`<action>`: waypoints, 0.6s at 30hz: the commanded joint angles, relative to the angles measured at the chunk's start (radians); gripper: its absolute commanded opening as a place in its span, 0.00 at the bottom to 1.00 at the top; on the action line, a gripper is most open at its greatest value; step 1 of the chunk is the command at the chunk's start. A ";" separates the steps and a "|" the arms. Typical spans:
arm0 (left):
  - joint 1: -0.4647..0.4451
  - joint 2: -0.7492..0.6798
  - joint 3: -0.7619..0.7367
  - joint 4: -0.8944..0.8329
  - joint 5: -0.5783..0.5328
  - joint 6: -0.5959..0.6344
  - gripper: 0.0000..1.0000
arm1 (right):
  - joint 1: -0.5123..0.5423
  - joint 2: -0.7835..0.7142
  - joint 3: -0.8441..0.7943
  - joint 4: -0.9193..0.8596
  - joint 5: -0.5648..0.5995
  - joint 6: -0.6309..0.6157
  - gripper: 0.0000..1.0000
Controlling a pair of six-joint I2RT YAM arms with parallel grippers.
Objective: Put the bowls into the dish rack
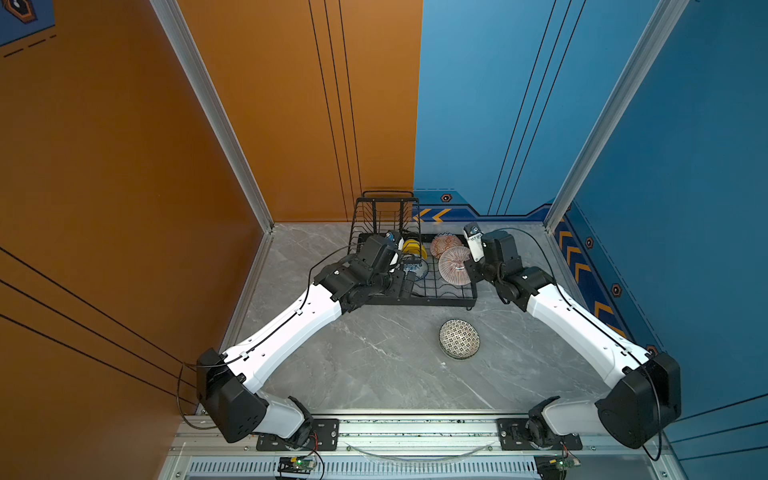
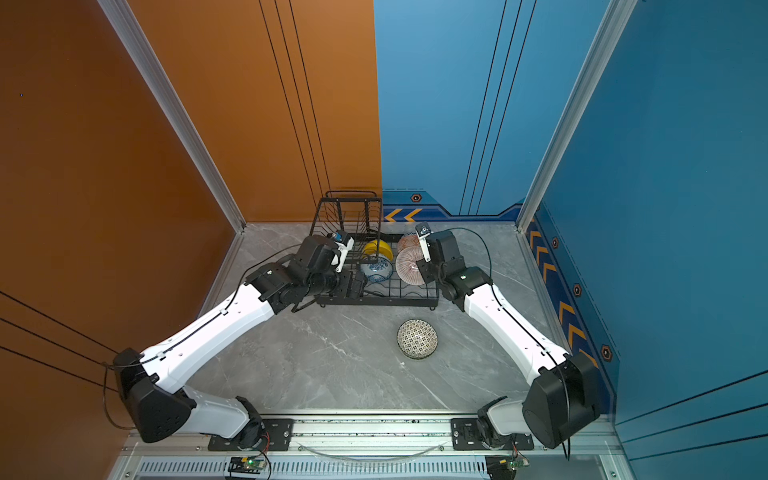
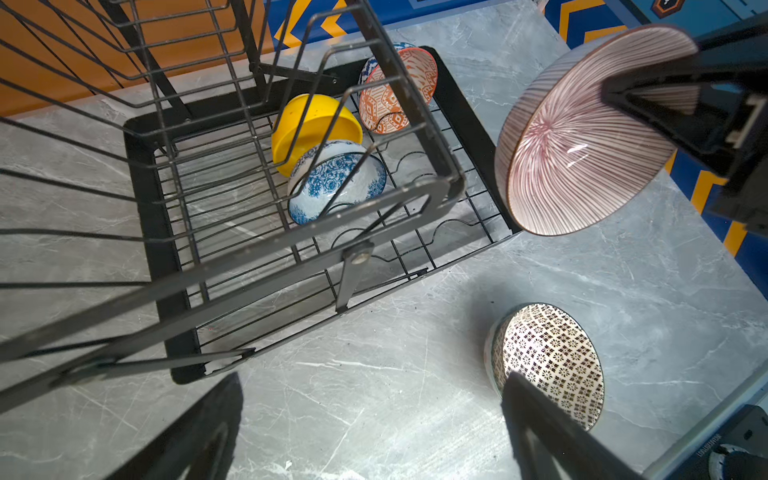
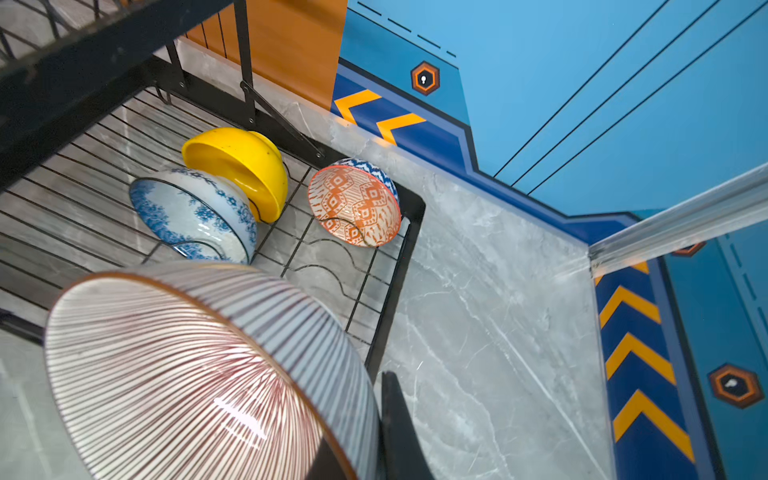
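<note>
The rack (image 1: pixel 440 298) sits at the back of the table (image 1: pixel 365 374). Three bowls stand on their edges in its bottom tray. The yellow bowl (image 4: pixel 241 166) is near the back. The blue bowl (image 4: pixel 195 212) is just in front of it. The orange bowl (image 4: pixel 355 203) is off to the right, by the back corner.

The right gripper (image 3: pixel 619 89) is pinching the rim of the pink bowl (image 3: pixel 582 137), with one finger inside it. The pink bowl is tipped on its side over the right front part of the tray. Its open side faces the left arm. I cannot tell if it touches the wires.

The left gripper (image 3: pixel 374 432) is by the front left of the rack. Its jaws are spread wide and hold nothing.

The black-and-white bowl (image 1: pixel 459 338) sits right side up on the table, in front of the rack and apart from it.
</note>
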 commanded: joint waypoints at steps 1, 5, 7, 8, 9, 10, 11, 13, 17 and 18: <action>0.006 0.001 0.011 -0.020 0.005 0.019 0.98 | 0.003 -0.002 -0.088 0.347 0.089 -0.221 0.00; 0.009 0.003 0.011 -0.021 0.022 0.025 0.98 | 0.012 0.025 -0.183 0.627 0.085 -0.398 0.00; 0.009 0.001 0.008 -0.020 0.025 0.025 0.98 | 0.016 0.063 -0.179 0.688 0.092 -0.465 0.00; 0.010 0.002 0.008 -0.021 0.025 0.025 0.98 | 0.017 0.085 -0.175 0.721 0.101 -0.503 0.00; 0.009 0.000 0.006 -0.020 0.027 0.024 0.98 | 0.020 0.106 -0.173 0.754 0.105 -0.535 0.00; 0.010 0.000 0.005 -0.020 0.027 0.023 0.98 | 0.020 0.131 -0.173 0.797 0.108 -0.571 0.00; 0.009 0.000 0.005 -0.020 0.028 0.021 0.98 | 0.019 0.156 -0.173 0.836 0.107 -0.606 0.00; 0.009 -0.002 0.003 -0.020 0.027 0.020 0.98 | 0.018 0.206 -0.168 0.904 0.115 -0.669 0.00; 0.010 -0.012 -0.004 -0.020 0.027 0.019 0.98 | 0.017 0.297 -0.154 1.013 0.122 -0.774 0.00; 0.009 -0.014 -0.005 -0.020 0.028 0.019 0.98 | 0.016 0.314 -0.149 1.032 0.121 -0.790 0.00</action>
